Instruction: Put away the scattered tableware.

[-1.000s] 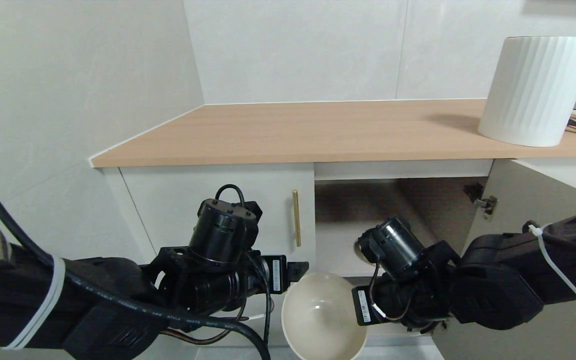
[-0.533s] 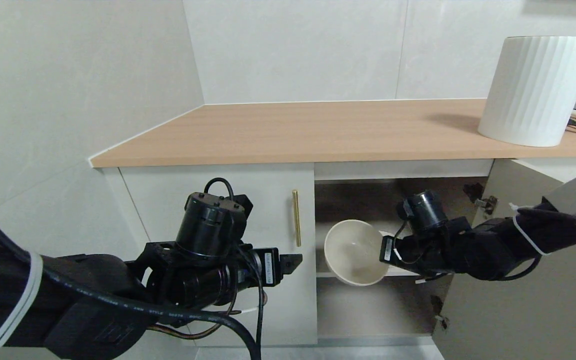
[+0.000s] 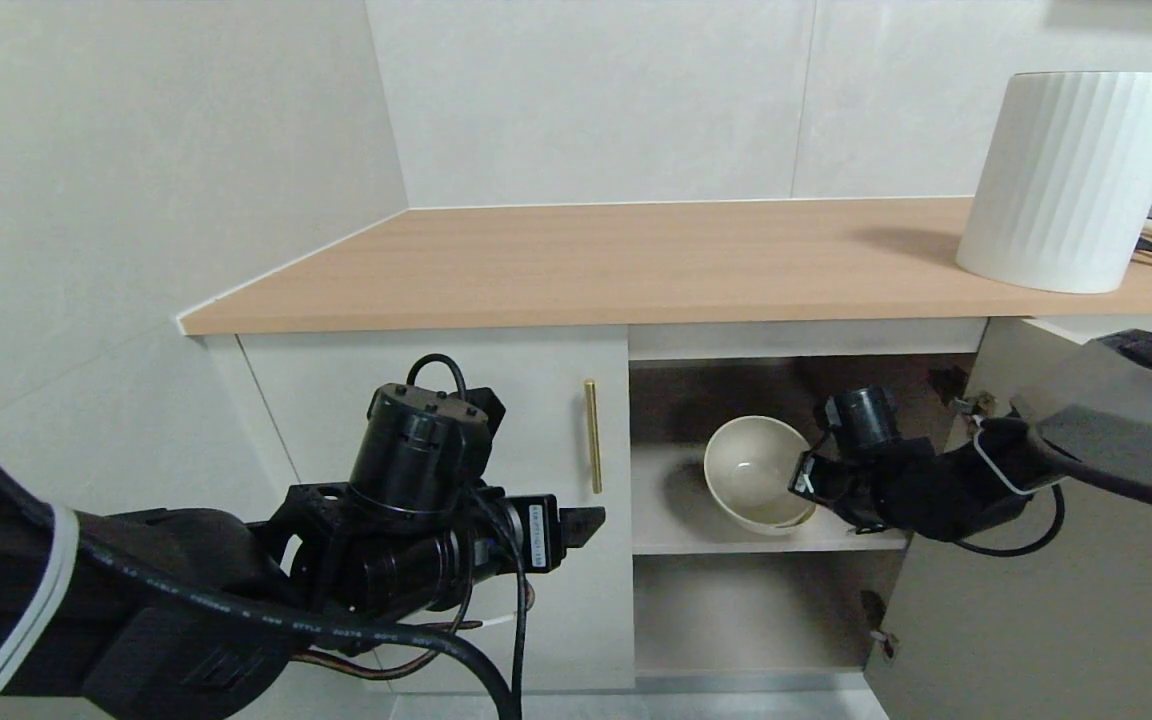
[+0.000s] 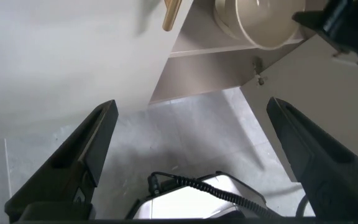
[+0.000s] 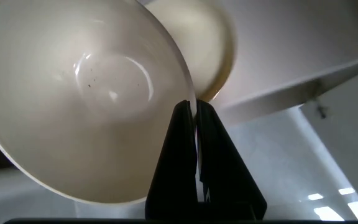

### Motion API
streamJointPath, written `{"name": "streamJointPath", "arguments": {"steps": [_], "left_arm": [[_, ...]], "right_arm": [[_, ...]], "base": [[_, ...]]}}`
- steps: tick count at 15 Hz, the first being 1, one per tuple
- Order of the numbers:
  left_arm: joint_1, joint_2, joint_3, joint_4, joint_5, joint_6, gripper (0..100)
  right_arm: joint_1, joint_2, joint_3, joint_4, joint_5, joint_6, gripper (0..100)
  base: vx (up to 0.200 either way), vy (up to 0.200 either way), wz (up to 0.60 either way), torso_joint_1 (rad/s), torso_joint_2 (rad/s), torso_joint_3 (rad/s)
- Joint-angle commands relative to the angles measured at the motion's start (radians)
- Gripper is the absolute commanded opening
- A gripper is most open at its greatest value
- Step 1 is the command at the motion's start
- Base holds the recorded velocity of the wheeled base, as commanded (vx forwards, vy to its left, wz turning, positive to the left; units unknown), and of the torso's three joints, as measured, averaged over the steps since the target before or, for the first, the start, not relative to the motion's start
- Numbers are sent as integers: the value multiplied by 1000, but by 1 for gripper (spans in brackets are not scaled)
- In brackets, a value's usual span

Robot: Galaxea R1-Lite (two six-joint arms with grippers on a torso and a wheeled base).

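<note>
The left claw (image 3: 584,524) hangs low on the left, in front of the shut cupboard door (image 3: 316,400); its fingers are wide apart and it holds nothing; next to it is the gold handle (image 3: 592,436). Right of that the cupboard is open; the bowl (image 3: 754,472) is inside, tipped, low over the middle shelf (image 3: 671,520); the right claw (image 3: 804,486) pinches the bowl's rim tight. I think this bowl is almost put away; the claw has yet to let go and come out. Far right on the table (image 3: 586,265) stands a tall white tub (image 3: 1076,180).

The head view shows the whole cupboard and both arms; the left wrist view shows the floor (image 4: 197,124) under the cupboard; the right wrist view shows the pinch on the rim close up, and a pale round shape (image 5: 219,46) behind the bowl, maybe another dish.
</note>
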Motion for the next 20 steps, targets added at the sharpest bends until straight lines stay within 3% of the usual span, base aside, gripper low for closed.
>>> {"name": "streamJointPath", "arguments": {"steps": [1, 4, 18, 19, 20], "left_arm": [[0, -6, 0, -1, 0, -1, 100], [0, -5, 1, -1, 0, -1, 100], [0, -3, 3, 1, -1, -1, 100], [1, -3, 3, 1, -1, 1, 100], [3, -3, 3, 1, -1, 1, 100]], "right_arm": [[-22, 55, -42, -1, -4, 0, 0], [-56, 110, -100, 1, -36, -3, 0], [-60, 142, -131, 9, -39, -5, 0], [-60, 142, -131, 7, -39, -5, 100], [-59, 141, -128, 7, -39, -5, 100]], "base": [[0, 0, 0, 0, 0, 0], [0, 0, 0, 0, 0, 0], [0, 0, 0, 0, 0, 0], [0, 0, 0, 0, 0, 0], [0, 0, 0, 0, 0, 0]]}}
